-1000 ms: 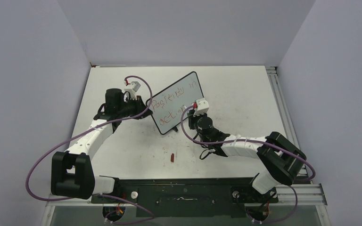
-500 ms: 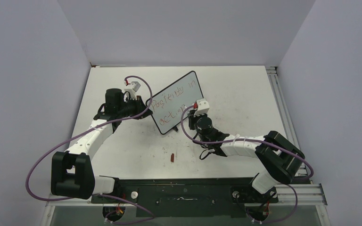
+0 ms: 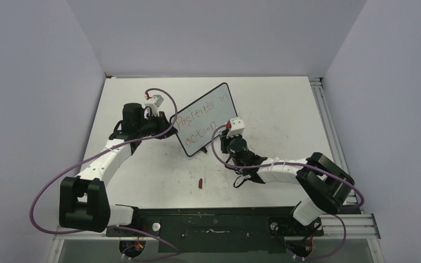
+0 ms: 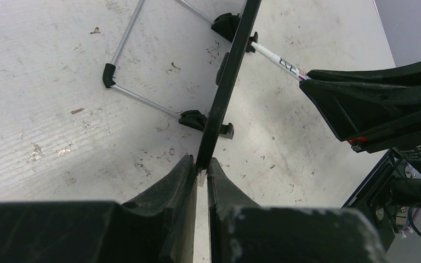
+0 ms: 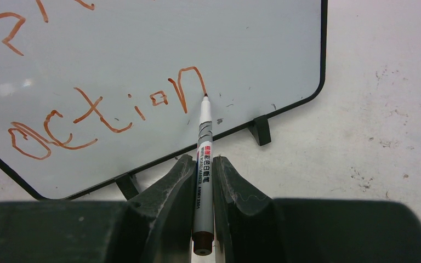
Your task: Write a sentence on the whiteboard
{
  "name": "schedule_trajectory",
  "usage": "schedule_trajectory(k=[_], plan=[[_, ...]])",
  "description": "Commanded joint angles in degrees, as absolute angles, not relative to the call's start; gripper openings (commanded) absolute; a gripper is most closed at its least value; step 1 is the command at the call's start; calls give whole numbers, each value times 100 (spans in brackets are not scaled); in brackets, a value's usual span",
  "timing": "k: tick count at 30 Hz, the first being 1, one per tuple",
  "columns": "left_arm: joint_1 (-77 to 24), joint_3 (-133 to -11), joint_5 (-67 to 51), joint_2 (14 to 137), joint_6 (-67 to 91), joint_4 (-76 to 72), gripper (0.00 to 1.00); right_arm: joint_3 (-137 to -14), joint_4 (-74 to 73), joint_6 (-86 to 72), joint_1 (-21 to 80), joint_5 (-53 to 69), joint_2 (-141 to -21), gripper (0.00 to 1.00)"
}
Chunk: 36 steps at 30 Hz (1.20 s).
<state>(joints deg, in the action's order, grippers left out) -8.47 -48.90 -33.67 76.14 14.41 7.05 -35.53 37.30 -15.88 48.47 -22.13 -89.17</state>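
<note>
- Two grippers share this job. Our left gripper [image 4: 200,167] is pinched tight on the left edge of the whiteboard [image 4: 227,82]. It steadies the board, which stands on its small feet near the middle of the table [image 3: 285,109].
- Our right gripper [image 5: 203,164] is clamped on the marker [image 5: 204,142], with the barrel lying between its fingers. The tip touches the board's face at the foot of the last stroke of the "n".
- We see the sentence [image 5: 104,109] as two slanted reddish lines. The lower one reads "action". The upper one is cut off in the right wrist view but from above seems to read "Positivity in".
- We judge that we are at the close of the writing step, with the final letter of the second line just formed. We cannot tell whether more words are meant to follow.
- Next, we think the tip should come straight off the face, without dragging a tail across the "n". The left hold should stay firm until the tip is clear, since a sideways push could rock the board.
- One small red piece [image 3: 199,183], perhaps the cap, lies on the table well apart from the board.
</note>
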Motion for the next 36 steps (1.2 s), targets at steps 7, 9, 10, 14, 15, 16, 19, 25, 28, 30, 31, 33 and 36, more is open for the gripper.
schedule_trajectory(k=[7, 9, 10, 14, 15, 16, 19, 25, 28, 30, 31, 33, 36], plan=[[-849, -5128, -3402, 7427, 1459, 721, 0, -3331, 3749, -1691, 4952, -2424, -8521, 5], [-852, -5131, -3405, 7430, 1459, 720, 0, -3301, 3740, -1683, 4923, -2447, -8424, 5], [-852, -5124, -3404, 7428, 1459, 721, 0, -3297, 3729, -1672, 4910, -2444, -8396, 5], [-848, -5124, -3405, 7425, 1459, 721, 0, -3296, 3767, -1628, 4776, -2370, -8383, 5], [-848, -5119, -3406, 7427, 1459, 721, 0, -3304, 3790, -1625, 4754, -2343, -8393, 5], [-849, -5117, -3406, 7425, 1459, 720, 0, -3305, 3821, -1617, 4733, -2315, -8408, 5], [-852, -5124, -3411, 7433, 1459, 720, 0, -3396, 3869, -1583, 4691, -2262, -8490, 5], [-850, -5124, -3401, 7440, 1450, 716, 0, -3526, 3978, -1529, 4641, -2181, -8686, 5], [-852, -5131, -3406, 7448, 1450, 721, 0, -3574, 3998, -1520, 4626, -2158, -8746, 5], [-852, -5132, -3404, 7447, 1450, 721, 0, -3592, 4023, -1516, 4617, -2146, -8783, 5], [-848, -5133, -3407, 7449, 1450, 721, 0, -3601, 4032, -1509, 4609, -2138, -8803, 5], [-852, -5131, -3407, 7450, 1450, 728, 0, -3617, 4051, -1505, 4604, -2129, -8830, 5], [-852, -5133, -3403, 7453, 1450, 729, 0, -3634, 4073, -1509, 4605, -2120, -8867, 5]])
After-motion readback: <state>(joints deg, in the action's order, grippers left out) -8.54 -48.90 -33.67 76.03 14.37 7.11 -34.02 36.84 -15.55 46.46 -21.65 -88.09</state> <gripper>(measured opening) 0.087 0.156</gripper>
